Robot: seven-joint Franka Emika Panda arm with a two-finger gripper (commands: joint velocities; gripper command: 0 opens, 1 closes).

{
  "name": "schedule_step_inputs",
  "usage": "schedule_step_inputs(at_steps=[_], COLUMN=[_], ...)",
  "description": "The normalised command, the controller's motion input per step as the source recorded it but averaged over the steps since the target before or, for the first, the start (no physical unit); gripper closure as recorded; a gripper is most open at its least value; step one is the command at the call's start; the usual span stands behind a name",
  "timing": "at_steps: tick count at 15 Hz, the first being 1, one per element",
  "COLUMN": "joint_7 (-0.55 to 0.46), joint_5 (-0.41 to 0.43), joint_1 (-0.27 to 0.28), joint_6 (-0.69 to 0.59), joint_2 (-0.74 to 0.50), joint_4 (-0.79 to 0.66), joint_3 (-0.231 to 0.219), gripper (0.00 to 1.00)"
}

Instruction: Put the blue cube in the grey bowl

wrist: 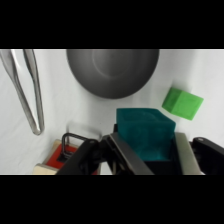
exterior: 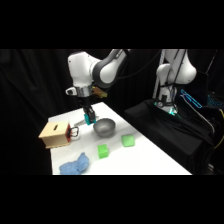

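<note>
One pincer [wrist: 147, 150] | clamped on blue cube [wrist: 145, 132] | beside grey bowl [wrist: 112, 70]

white table [exterior: 150, 160] | on it: grey bowl [exterior: 104, 127], wooden box [exterior: 55, 134], two green cubes [exterior: 103, 151], blue cloth [exterior: 74, 165], tongs [wrist: 25, 85]

On the counter [exterior: 150, 160], the bowl [exterior: 104, 127] sits right of the wooden box [exterior: 54, 134], one cube [exterior: 128, 141] just right of it, another [exterior: 103, 151] before it, the cloth [exterior: 74, 165] nearest the front edge, tongs [wrist: 25, 85] beside the bowl
</note>
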Motion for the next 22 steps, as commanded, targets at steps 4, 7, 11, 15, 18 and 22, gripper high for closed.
schedule_step_inputs(at_steps=[4,7,11,15,18,22], joint_7=[-0.08,-0.06,-0.04,-0.04,-0.1,-0.12], joint_5=[0.029,0.012,-0.001,0.015,0.102,0.14], joint_1=[-0.042,-0.029,-0.035,-0.05,-0.071,-0.089], joint_6=[0.17,0.2,0.21,0.2,0.27,0.3], joint_2=[-0.28,-0.2,-0.15,-0.09,0.04,0.11], joint_4=[-0.4,-0.31,-0.27,-0.2,-0.11,-0.03], joint_3=[-0.05,-0.041,-0.033,-0.02,0.021,0.063], gripper=[0.73,0.73,0.73,0.73,0.73,0.21])
